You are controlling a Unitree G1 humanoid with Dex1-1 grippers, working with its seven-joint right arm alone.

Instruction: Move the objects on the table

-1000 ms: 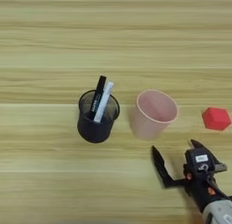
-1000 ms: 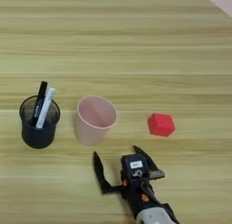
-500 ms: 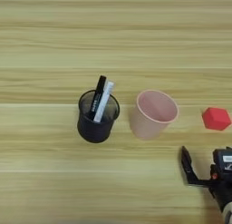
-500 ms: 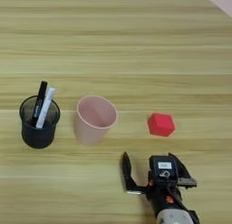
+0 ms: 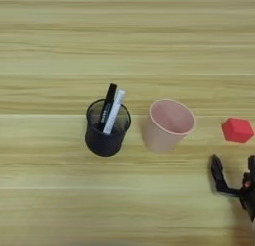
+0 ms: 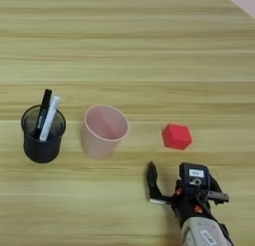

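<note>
While the silver forearm (image 6: pixel 204 233) comes up from the bottom edge at the right, the right gripper (image 6: pixel 180 183) hovers low over the table (image 6: pixel 127 51), just in front of the small red block (image 6: pixel 176 136) and apart from it. Its two black fingers (image 6: pixel 151 179) point away from the robot and stand spread, holding nothing; the left finger shows plainly, the right one is partly hidden behind the black wrist housing. To the left of the block stands the pale pink cup (image 6: pixel 103 130), upright and open. Further left, well apart from the gripper, the dark pen cup (image 6: pixel 43 140) holds a black marker (image 6: pixel 43 110) and a white marker (image 6: pixel 50 116), both leaning.
</note>
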